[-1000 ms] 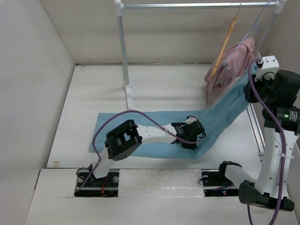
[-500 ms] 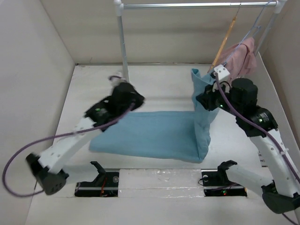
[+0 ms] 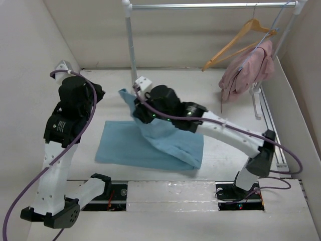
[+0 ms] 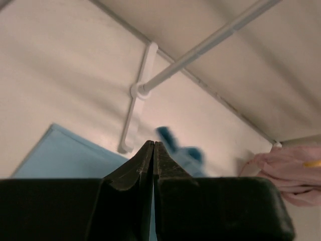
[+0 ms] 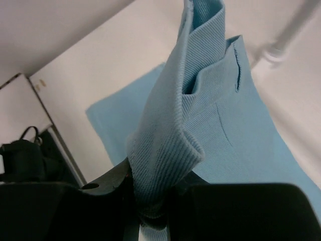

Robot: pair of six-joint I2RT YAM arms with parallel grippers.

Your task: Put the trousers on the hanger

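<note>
the trousers (image 3: 150, 145) lie on the table (image 3: 100, 108) near the middle of its near edge, folded, with their long axis running left to right. one end is raised off the surface into a peak left of centre. the right gripper (image 5: 150, 213) is clamped on that raised end: the right wrist view shows a bunched fold of blue cloth pinched between the jaws, with the rest of the cloth hanging down to the surface. the right arm reaches across from its base at the near right corner to the left of centre, just in front of the rail post (image 3: 131, 45). the hanger (image 3: 231, 44) hangs by its hook from the rail (image 3: 210, 6) at the far right corner, bare, with its long axis slanting across the top view. just beside it on the right is a pink garment (image 3: 248, 68). from the loaded jaws the hanger lies to the far right and higher, well apart. the coming move is judged to be a release of the held end. the left gripper (image 4: 153, 145) is raised at the left edge with its jaws pressed together on nothing. it is farther from the hanger than the right gripper, so the right arm is the better placed for the transfer.
</note>
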